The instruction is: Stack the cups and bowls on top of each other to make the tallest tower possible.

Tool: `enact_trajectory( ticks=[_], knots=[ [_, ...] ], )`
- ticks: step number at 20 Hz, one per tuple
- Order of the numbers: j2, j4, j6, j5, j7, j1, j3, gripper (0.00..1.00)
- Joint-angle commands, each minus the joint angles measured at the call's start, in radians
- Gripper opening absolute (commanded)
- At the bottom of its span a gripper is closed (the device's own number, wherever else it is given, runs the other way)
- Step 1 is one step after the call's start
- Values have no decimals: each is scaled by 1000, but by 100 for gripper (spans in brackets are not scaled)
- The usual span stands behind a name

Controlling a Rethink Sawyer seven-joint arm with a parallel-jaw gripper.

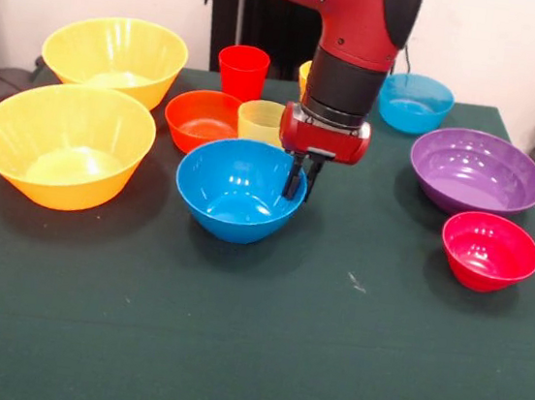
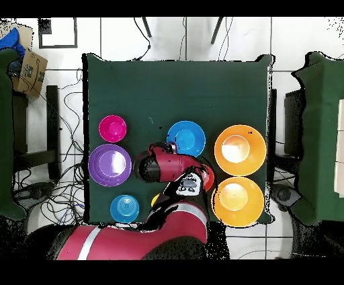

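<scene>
We can't read any writing or brand marks anywhere on the cups, the bowls or the arm. The front view gives us the clearest look at the gripper (image 1: 300,177): its dark fingers point straight down at the right rim of the medium blue bowl (image 1: 234,191), set narrow, and we honestly can't tell whether they pinch the rim or just hang beside it. The red arm (image 1: 350,44) drops in from the top and bends down over that bowl. Only this view shows the cups properly: the red cup (image 1: 242,70) at the back, the pale yellow cup (image 1: 260,120) just beside the orange bowl (image 1: 200,120), and a sliver of a third cup (image 1: 304,76) behind the arm. From overhead, the arm covers those cups, but we get the full layout: two big yellow bowls (image 2: 240,149) on one side, the purple bowl (image 2: 109,165), pink bowl (image 2: 112,128) and light blue bowl (image 2: 124,208) on the other.
</scene>
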State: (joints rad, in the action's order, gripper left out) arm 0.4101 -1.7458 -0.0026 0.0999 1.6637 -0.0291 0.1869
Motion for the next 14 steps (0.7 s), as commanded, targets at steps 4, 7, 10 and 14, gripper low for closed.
enact_trajectory(
  ticks=[4,7,10,14],
  knots=[
    [-35,18,-11,42,109,-60,-132,0],
    [-7,37,59,14,101,-54,-155,0],
    [22,55,132,-15,98,-34,-159,0],
    [39,63,167,-27,102,-24,-161,0]
  ],
)
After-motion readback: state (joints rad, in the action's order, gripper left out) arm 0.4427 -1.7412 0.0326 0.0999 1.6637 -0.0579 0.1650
